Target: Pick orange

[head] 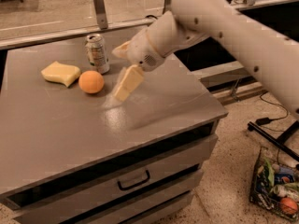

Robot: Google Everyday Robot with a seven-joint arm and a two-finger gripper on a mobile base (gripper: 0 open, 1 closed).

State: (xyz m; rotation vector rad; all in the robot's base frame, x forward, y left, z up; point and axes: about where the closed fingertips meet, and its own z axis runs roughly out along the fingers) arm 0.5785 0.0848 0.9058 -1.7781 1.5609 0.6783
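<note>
End effector (122,69) hovers low over bench (163,106), fingers spread. Orange (91,81) sits on bench just beyond them, between sponge (60,73) and can (97,53). Round, so no preferred grasp axis.

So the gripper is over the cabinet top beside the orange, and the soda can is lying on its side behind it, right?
No: the soda can stands upright, as the camera view shows. The rest holds: it is behind the orange, and the gripper is over the cabinet top beside the orange.
</note>
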